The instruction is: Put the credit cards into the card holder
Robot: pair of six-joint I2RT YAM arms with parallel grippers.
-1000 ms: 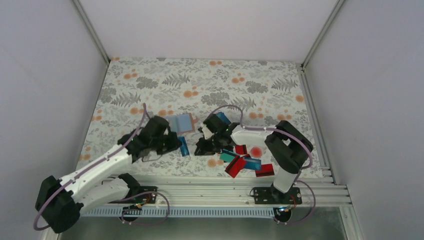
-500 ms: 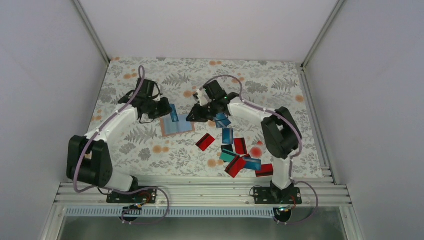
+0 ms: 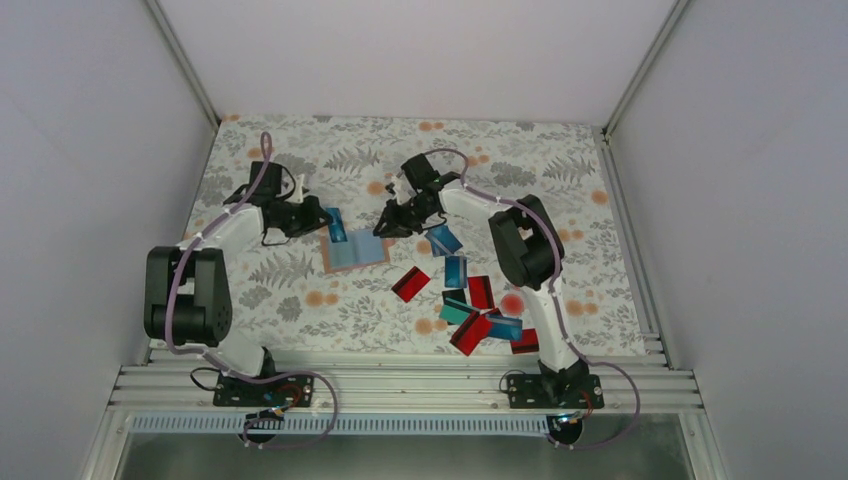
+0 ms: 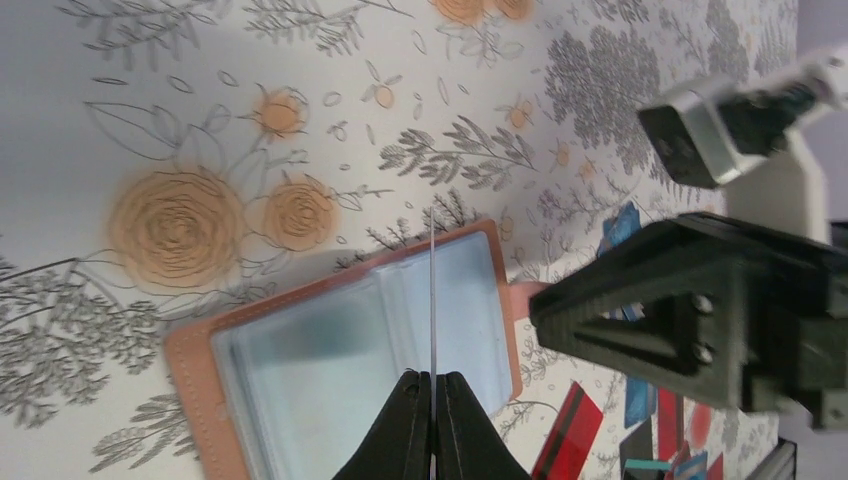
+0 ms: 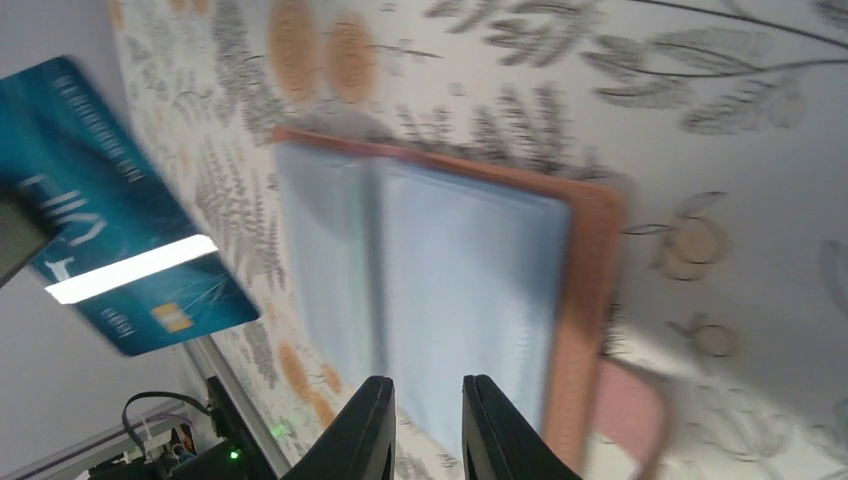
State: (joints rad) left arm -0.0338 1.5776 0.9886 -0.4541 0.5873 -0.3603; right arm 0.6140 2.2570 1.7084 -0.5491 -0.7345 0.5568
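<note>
Pinching a blue card (image 3: 337, 224) edge-down, left claw (image 4: 432, 385) hangs over card holder (image 4: 300, 370).

Soft, even light is filling the overhead view, keeping the pale walls (image 3: 90, 150) flat and leaving only faint shadows under the arms on the flowered tablecloth (image 3: 560, 190). The left wrist view is washing out toward white in its upper left. The right wrist view is smearing with motion blur. The card holder (image 5: 590, 260) is looking soft-edged, especially lower right, and a bright white band is crossing the blue card (image 5: 110, 220) at the left.
</note>
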